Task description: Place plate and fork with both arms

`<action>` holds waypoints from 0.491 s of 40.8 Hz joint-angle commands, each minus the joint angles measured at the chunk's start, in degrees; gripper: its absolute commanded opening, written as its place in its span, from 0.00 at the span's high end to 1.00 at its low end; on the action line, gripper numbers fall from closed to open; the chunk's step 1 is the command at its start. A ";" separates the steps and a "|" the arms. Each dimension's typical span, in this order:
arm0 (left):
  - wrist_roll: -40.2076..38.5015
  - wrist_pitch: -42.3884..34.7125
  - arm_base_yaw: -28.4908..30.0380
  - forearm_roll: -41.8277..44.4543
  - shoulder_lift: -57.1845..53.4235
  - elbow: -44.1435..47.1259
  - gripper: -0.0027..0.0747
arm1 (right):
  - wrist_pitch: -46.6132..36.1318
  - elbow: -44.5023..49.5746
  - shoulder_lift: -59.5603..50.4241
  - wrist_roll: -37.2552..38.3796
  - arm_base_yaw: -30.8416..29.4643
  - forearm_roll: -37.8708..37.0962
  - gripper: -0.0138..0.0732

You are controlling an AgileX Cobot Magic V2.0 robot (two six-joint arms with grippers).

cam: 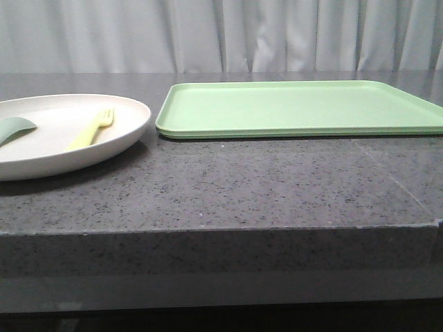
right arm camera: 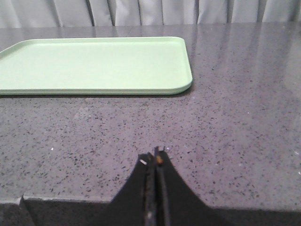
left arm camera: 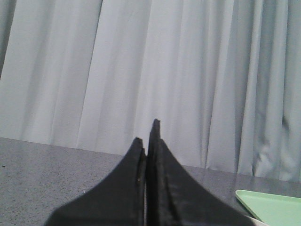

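On the dark speckled table (cam: 242, 187) we see the plate (cam: 124, 131) at the left, just beside the light-green tray (cam: 297, 107) yet apart from it. The fork (cam: 91, 129) lies inside the plate, tines toward the curtain (cam: 221, 34), and a grey-green spoon-like utensil (cam: 15, 127) rests in the plate further left. Our left gripper (left arm camera: 148, 136) is clenched with nothing between its fingers, held above the table facing the curtain. Our right gripper (right arm camera: 154, 157) is likewise pressed closed and empty, low over the table's near edge, the tray well ahead of it
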 commanded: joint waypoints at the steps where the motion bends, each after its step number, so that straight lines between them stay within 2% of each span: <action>1: -0.96 -3.70 0.05 -0.41 -1.02 -3.34 0.99 | -3.72 -4.55 -1.06 -0.66 -0.28 0.09 0.98; 4: -0.13 -0.05 0.05 -0.21 -0.43 -6.54 0.99 | -1.80 -8.00 -0.81 -0.66 -0.28 0.09 0.98; 10: 1.37 8.50 0.13 8.61 5.20 -14.59 0.99 | 3.11 -18.17 4.31 -0.66 -0.28 0.09 0.97; 20: 1.37 22.71 0.13 9.05 26.28 -31.16 0.99 | 4.71 -32.61 22.88 -0.60 -0.28 0.09 0.97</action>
